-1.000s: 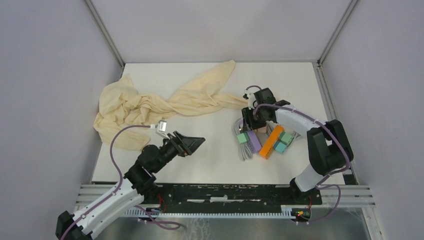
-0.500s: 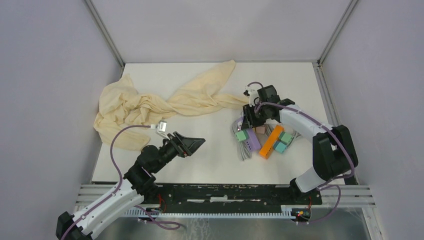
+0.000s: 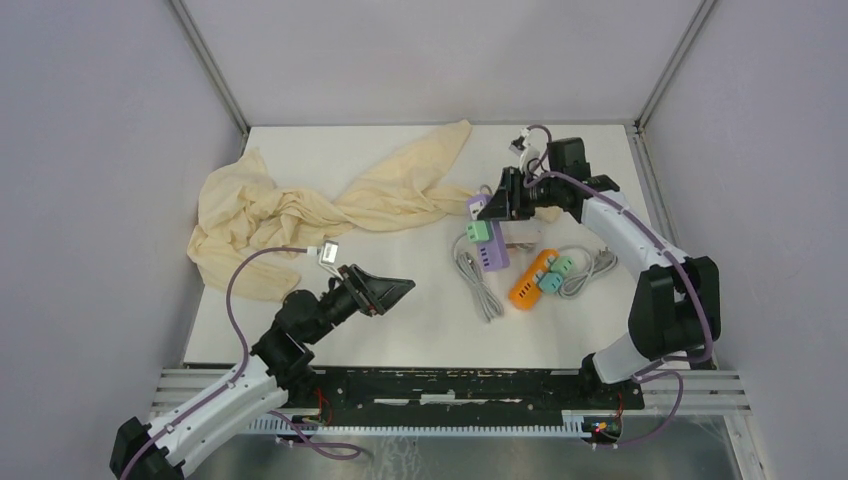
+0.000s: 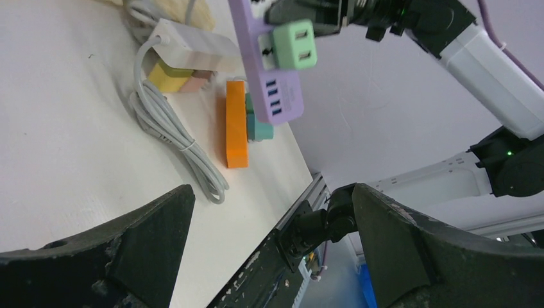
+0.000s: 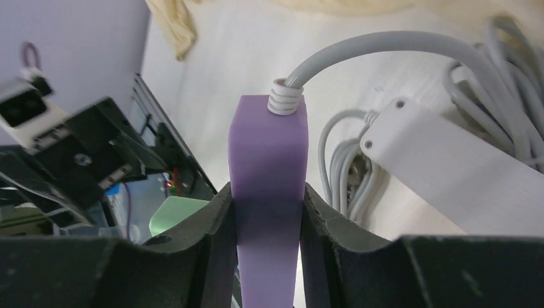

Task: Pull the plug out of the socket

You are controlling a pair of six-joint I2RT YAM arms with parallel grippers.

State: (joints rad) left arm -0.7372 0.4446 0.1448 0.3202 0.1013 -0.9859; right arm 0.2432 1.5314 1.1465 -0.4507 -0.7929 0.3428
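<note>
My right gripper [image 3: 503,203] is shut on a purple power strip [image 3: 489,246] and holds it above the table, tilted. A light green plug [image 3: 477,232] sits in the strip's socket. In the right wrist view the strip [image 5: 268,154] is clamped between both fingers [image 5: 208,231], with its grey cable [image 5: 359,51] leaving the far end and the green plug [image 5: 172,217] to the left. My left gripper [image 3: 388,292] is open and empty, high over the table left of the strip. Its view shows the strip [image 4: 272,90] and plug [image 4: 294,43] ahead, between its open jaws [image 4: 272,192].
An orange power strip [image 3: 529,282] with teal plugs [image 3: 555,274] lies on the table right of the purple one. A white power strip [image 5: 449,173] and grey cable coils [image 3: 481,288] lie beneath. A crumpled cream cloth [image 3: 300,210] covers the back left.
My right gripper has lifted the purple strip with the green plug off the table and carried it back, away from the orange strip. My left arm has barely moved.
</note>
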